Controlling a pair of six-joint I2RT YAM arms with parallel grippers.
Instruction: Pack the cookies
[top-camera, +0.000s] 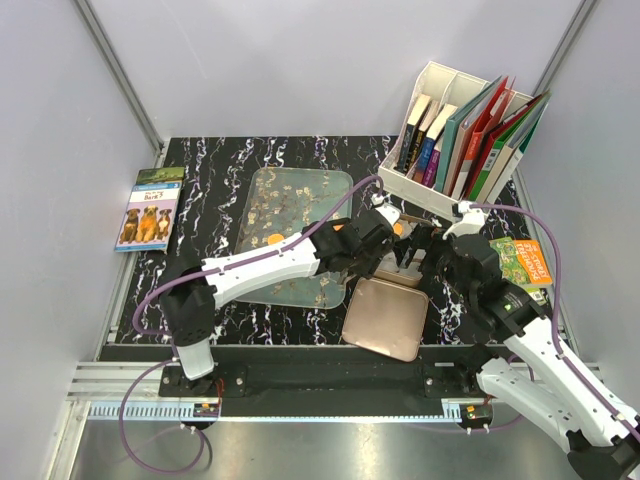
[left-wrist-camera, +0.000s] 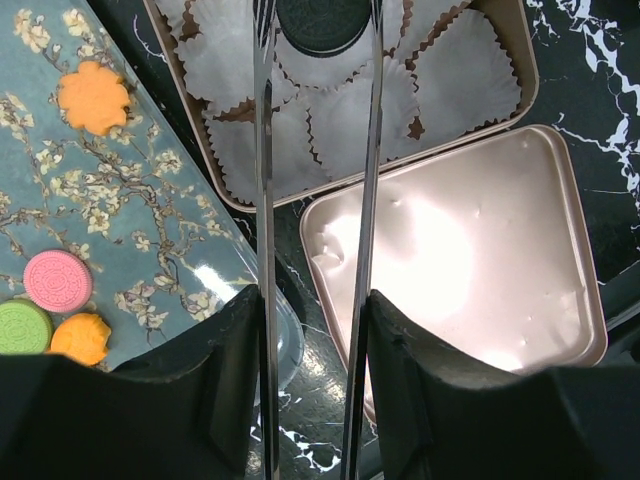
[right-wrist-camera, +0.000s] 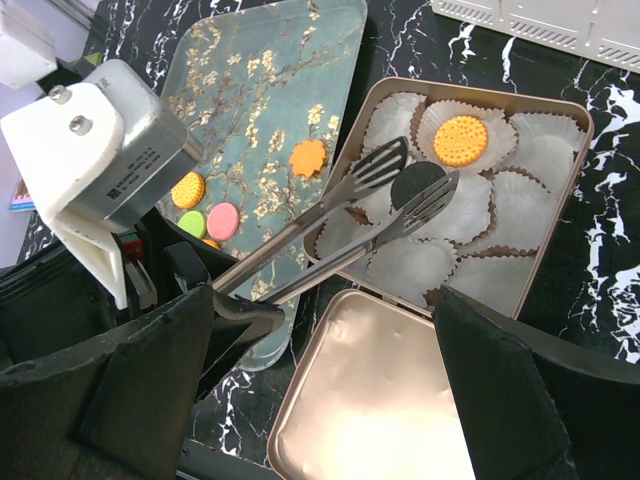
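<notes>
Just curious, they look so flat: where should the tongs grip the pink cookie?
Probably with the tongs across its round rim, from above: the pink cookie lies flat on the floral tray, so only its edge offers grip. The green cookie sits close beside it.

Robot lab enclosure, plain panel walls (top-camera: 300, 60), aluminium frame posts (top-camera: 120, 75), slotted mounting rail (top-camera: 110, 380)
</notes>
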